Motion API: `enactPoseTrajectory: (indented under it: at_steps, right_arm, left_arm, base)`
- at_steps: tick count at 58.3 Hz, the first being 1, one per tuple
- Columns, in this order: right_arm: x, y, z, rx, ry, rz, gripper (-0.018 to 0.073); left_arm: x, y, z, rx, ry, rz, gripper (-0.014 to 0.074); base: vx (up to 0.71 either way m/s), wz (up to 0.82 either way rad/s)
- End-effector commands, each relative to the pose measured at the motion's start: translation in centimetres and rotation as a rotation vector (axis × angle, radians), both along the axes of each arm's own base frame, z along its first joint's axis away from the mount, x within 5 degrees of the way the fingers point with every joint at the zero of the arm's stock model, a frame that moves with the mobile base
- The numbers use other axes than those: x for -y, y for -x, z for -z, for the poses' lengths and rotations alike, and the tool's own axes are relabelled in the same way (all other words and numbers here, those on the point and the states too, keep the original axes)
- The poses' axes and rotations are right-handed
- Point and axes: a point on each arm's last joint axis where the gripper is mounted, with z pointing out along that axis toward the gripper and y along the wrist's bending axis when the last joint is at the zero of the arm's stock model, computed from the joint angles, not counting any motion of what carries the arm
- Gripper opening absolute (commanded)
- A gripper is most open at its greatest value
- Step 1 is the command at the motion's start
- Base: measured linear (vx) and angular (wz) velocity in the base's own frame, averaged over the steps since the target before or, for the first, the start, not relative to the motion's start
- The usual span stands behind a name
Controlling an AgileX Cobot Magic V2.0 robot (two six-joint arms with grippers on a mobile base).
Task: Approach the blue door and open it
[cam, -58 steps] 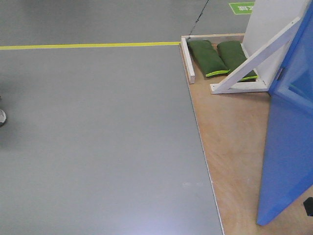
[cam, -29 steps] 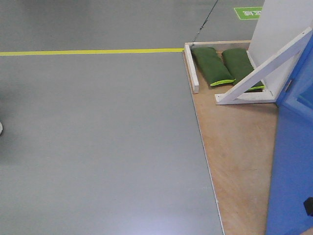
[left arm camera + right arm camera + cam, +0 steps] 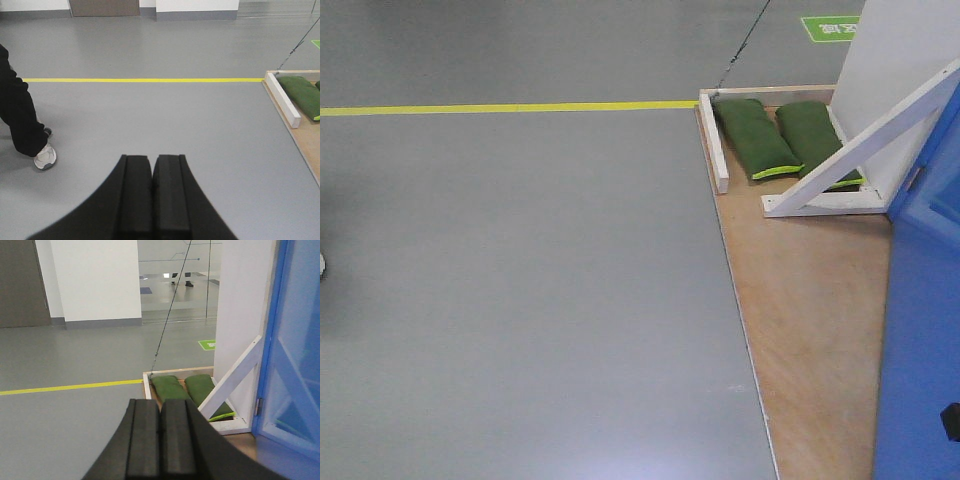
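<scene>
I get only a strip of the blue door (image 3: 920, 350), cut by the right edge; the person (image 3: 20, 115) is just a leg; the floor sign (image 3: 830, 27) is unreadable.

- Premises: indoor test hall or lab, not a dwelling.
- Smooth grey coated floor (image 3: 520, 300) with yellow taped lane line (image 3: 500, 107) and green painted floor sign (image 3: 828, 27).
- Free-standing rig: glossy blue door panel (image 3: 925, 350) and white wooden diagonal brace (image 3: 860, 145) on bare plywood platform (image 3: 810, 300), with two dark green sandbags (image 3: 755, 135) lying on it.
</scene>
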Motion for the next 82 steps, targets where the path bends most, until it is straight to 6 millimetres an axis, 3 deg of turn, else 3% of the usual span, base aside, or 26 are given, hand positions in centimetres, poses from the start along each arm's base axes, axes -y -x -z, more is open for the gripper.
enactPoseTrajectory:
  at_steps: [1, 33, 43, 56, 70, 82]
  right_arm:
    - [0.0, -0.1, -0.7, 0.077, 0.012, 0.003, 0.0008]
    - [0.0, 0.0, -1.0, 0.084, 0.017, 0.003, 0.0008]
    - [0.0, 1.0, -5.3, 0.117, 0.018, 0.007, 0.0008]
    - [-0.2, 3.0, -11.2, 0.291, 0.031, 0.009, 0.0008]
    - [-0.2, 3.5, -12.3, 0.358, 0.039, 0.006, 0.0008]
    - [0.3, 2.1, -14.0, 0.339, 0.06, 0.112, 0.0008]
  left_arm:
    - [0.1, 0.0, -1.6, 0.118, -0.007, 0.005, 0.0073]
    - [0.1, 0.0, -1.6, 0.118, -0.007, 0.005, 0.0073]
    - [0.1, 0.0, -1.6, 0.118, -0.007, 0.005, 0.0073]
    - [0.1, 0.0, -1.6, 0.118, -0.007, 0.005, 0.0073]
    - [0.1, 0.0, -1.6, 0.118, -0.007, 0.005, 0.0073]
    - [0.1, 0.0, -1.6, 0.118, -0.007, 0.005, 0.0073]
  base:
    - [0.0, 0.0]
    - [0.0, 0.0]
    - [0.0, 0.0]
    - [0.0, 0.0]
    - [0.0, 0.0]
    - [0.0, 0.0]
